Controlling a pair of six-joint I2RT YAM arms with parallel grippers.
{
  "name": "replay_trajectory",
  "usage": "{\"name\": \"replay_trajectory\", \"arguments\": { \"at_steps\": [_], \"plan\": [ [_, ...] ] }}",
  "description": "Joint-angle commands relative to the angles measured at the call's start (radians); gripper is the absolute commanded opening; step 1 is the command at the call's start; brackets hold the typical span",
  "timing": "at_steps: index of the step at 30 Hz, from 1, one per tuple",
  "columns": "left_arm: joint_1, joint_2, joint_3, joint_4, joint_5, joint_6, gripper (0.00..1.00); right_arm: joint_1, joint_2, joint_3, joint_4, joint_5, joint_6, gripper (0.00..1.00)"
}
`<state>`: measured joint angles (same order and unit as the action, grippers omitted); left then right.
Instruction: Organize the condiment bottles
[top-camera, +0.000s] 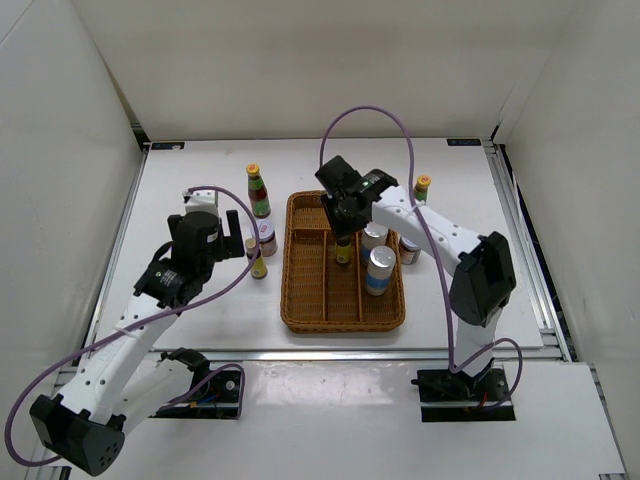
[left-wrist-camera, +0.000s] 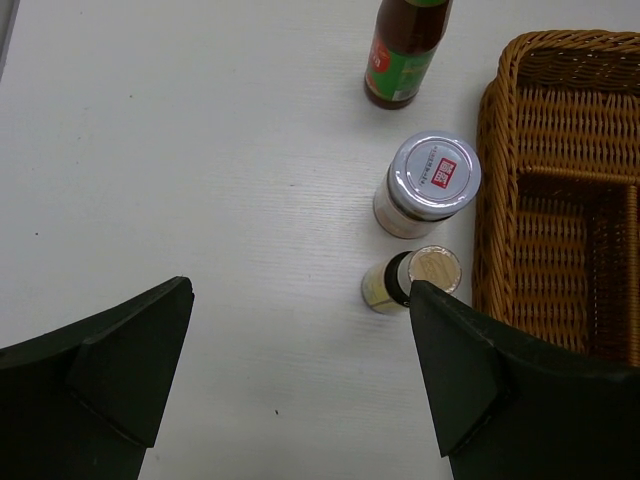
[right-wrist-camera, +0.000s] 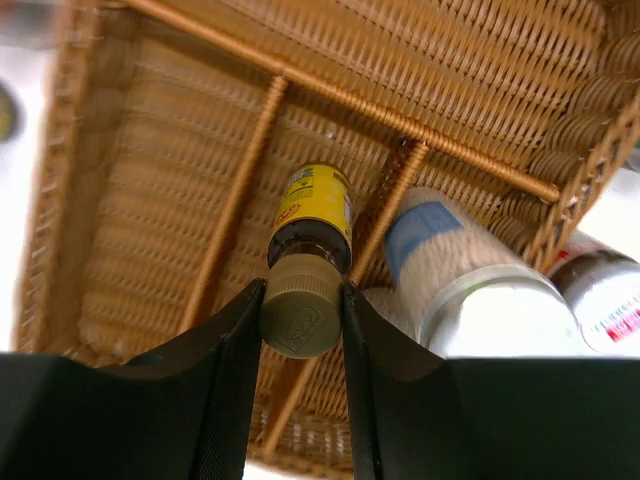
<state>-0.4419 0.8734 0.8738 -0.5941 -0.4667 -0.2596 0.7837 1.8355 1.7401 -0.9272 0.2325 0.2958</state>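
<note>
Here, the right gripper's (right-wrist-camera: 303, 312) jaws are clamped on the cap of a yellow-labelled mini bottle (right-wrist-camera: 313, 205), which is held upright below them inside the wicker tray (right-wrist-camera: 150, 150). Whether its base touches the tray floor cannot be told. Just right of the jaws two silver-lidded cylinders (right-wrist-camera: 450, 260) are seen, one largely hidden by the other. Beyond them a pink-lidded jar (right-wrist-camera: 610, 300) is cut off by the frame edge. The right arm (top-camera: 440, 235) is stretched forward over the tray, wrist turned down.

The left gripper's (left-wrist-camera: 300, 290) jaws are held wide apart over the table (left-wrist-camera: 200, 150). Just ahead, a second mini bottle (left-wrist-camera: 385, 285) is partly hidden by the finger nearer the tray. Farther ahead a second pink-lidded jar (left-wrist-camera: 430, 180) and a sauce bottle (left-wrist-camera: 405, 55), its cap cut off, are seen. The left arm (top-camera: 150, 300) is bent at the elbow.
</note>
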Motion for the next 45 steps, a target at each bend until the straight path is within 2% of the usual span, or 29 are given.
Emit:
{"name": "replay_trajectory", "arguments": {
  "at_steps": [1,3,5,9,10,11,13,25,32,42,45],
  "plan": [
    [0.003,-0.011,-0.012,0.036,0.025,0.003,1.0,-0.011,0.001,-0.036,0.114,0.041,-0.017,0.0],
    [0.003,-0.011,-0.012,0.036,0.034,0.013,1.0,-0.02,0.031,-0.05,0.146,0.007,-0.006,0.0],
    [0.003,-0.002,-0.012,0.036,0.034,0.013,1.0,-0.029,0.048,-0.062,0.146,-0.013,-0.006,0.07],
    [0.003,-0.002,-0.012,0.045,0.072,0.022,1.0,-0.029,0.059,-0.062,0.146,-0.013,0.003,0.39],
    [0.003,-0.002,-0.012,0.045,0.104,0.022,1.0,-0.029,0.036,-0.062,0.146,-0.013,0.014,0.59],
    [0.003,-0.002,-0.012,0.059,0.121,0.022,1.0,-0.029,0.025,-0.062,0.146,-0.004,0.014,0.66],
    [-0.009,0.007,-0.012,0.069,0.166,0.031,1.0,-0.029,-0.016,-0.071,0.146,0.02,0.025,0.74],
    [-0.009,0.036,-0.012,0.07,0.204,0.04,1.0,-0.029,-0.131,-0.08,0.122,0.05,0.025,0.77],
    [-0.009,0.148,0.042,0.07,0.356,0.02,1.0,-0.029,-0.225,-0.048,0.113,0.059,0.025,0.79],
    [-0.009,0.34,0.083,0.048,0.298,-0.052,1.0,-0.029,-0.341,-0.076,0.102,0.059,0.016,0.79],
    [-0.009,0.363,0.083,0.048,0.275,-0.072,0.94,-0.029,-0.371,-0.102,0.102,0.068,0.016,0.79]
  ]
}}
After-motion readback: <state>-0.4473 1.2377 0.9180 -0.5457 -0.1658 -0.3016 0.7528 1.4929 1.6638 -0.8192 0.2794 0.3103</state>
